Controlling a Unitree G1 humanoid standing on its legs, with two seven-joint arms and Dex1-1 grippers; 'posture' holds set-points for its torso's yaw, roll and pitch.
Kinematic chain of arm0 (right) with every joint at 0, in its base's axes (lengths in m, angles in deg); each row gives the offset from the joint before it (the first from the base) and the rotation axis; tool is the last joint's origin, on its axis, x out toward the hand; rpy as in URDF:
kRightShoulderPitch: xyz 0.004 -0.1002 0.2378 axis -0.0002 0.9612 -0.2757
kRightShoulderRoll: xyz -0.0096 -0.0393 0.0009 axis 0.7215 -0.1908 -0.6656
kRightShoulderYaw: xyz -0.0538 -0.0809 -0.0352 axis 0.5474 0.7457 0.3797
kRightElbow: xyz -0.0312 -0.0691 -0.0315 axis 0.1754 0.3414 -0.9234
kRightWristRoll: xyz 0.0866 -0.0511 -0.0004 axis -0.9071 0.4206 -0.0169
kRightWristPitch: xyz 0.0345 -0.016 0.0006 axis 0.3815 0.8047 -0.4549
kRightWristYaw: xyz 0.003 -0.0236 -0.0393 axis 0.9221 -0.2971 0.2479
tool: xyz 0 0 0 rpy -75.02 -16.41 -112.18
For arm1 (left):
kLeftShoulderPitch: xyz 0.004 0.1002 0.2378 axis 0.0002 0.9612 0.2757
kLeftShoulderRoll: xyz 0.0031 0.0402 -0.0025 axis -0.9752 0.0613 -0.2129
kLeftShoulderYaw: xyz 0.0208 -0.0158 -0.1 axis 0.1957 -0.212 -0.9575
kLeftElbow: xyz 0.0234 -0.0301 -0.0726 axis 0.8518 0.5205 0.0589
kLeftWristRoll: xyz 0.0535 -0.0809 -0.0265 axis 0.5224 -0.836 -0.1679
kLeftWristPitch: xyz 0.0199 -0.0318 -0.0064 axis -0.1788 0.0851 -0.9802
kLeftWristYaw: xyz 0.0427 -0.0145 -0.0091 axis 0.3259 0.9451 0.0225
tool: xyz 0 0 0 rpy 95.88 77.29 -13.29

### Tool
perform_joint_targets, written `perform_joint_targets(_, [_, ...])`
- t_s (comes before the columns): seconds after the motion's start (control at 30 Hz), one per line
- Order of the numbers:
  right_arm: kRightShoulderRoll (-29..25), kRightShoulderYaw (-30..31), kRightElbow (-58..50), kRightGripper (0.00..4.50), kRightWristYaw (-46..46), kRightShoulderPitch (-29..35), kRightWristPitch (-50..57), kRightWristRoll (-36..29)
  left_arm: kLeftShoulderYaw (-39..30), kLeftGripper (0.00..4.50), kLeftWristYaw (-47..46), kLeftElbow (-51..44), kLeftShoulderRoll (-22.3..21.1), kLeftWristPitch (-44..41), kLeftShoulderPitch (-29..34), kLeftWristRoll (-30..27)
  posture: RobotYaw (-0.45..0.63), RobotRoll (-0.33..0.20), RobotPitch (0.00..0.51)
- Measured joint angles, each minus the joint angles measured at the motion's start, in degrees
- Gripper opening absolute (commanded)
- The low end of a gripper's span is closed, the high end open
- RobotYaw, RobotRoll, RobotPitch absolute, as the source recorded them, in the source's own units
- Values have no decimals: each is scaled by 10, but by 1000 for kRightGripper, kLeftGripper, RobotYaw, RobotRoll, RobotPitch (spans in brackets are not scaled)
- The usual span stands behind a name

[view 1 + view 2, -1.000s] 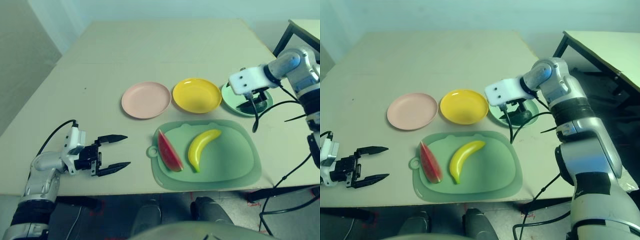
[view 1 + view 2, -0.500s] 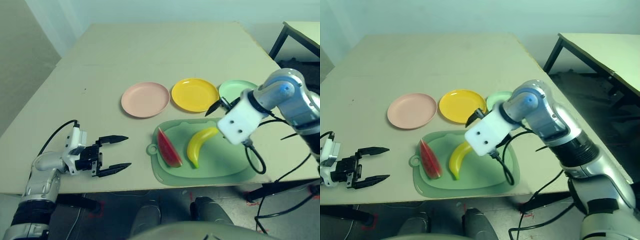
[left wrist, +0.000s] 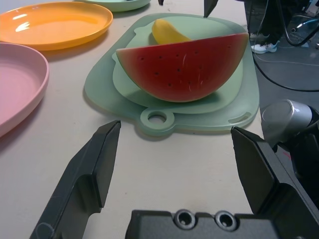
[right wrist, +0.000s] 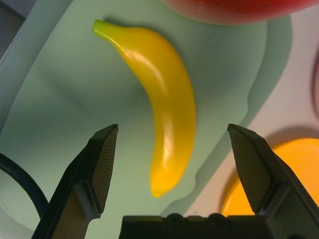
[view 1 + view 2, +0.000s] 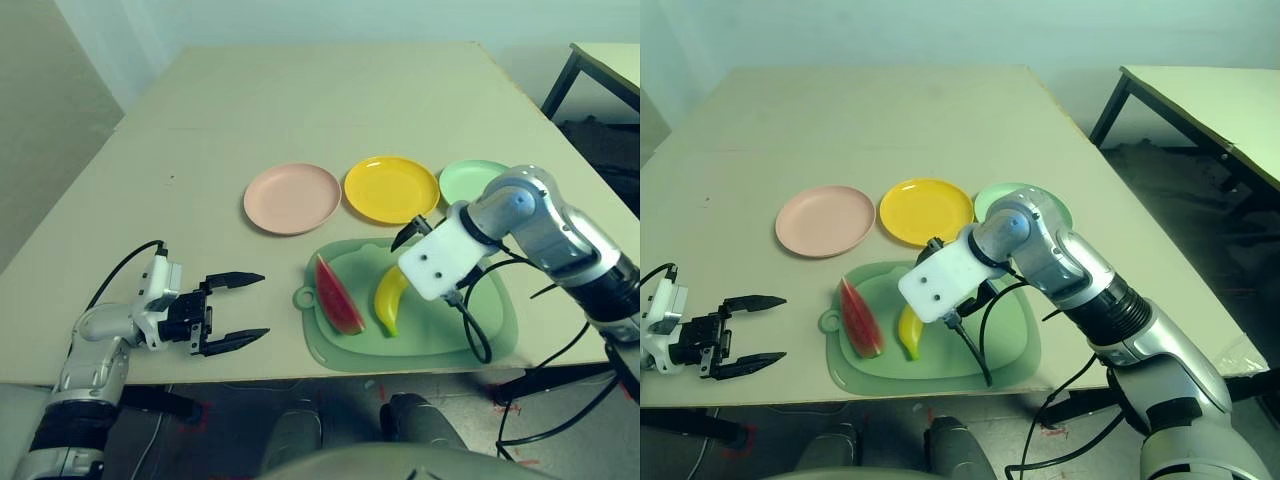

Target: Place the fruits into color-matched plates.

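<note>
A red watermelon wedge (image 5: 338,297) and a yellow banana (image 5: 390,300) lie side by side on the large green mat (image 5: 490,330). Behind the mat stand the pink plate (image 5: 292,198), the yellow plate (image 5: 391,189) and the mint green plate (image 5: 468,180), which my right arm partly covers. The avocado is hidden. My right gripper (image 4: 172,128) hangs open just over the banana, one finger on each side of it, not touching. My left gripper (image 5: 265,305) rests open near the table's front left, pointing at the wedge (image 3: 182,67), well short of it.
A black cable (image 5: 478,335) loops from my right wrist over the mat's right part. A second table (image 5: 610,60) stands at the far right. The table's front edge runs just below the mat and my left gripper.
My right gripper has swung from the mint green plate over to the mat and come down above the banana. The left gripper has stayed in place, open.
</note>
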Motion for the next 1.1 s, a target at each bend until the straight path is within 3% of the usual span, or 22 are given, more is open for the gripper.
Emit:
perform_joint_targets(0.6, [49,63,104,4449,20,-32,-52,61,3,4500,-17,-26,1,0,22,1,10,0,69])
perform_joint_targets(1.1, [86,66,147,4449,20,-41,-67,84,4,4500,-33,-42,4,0,37,1,13,0,73])
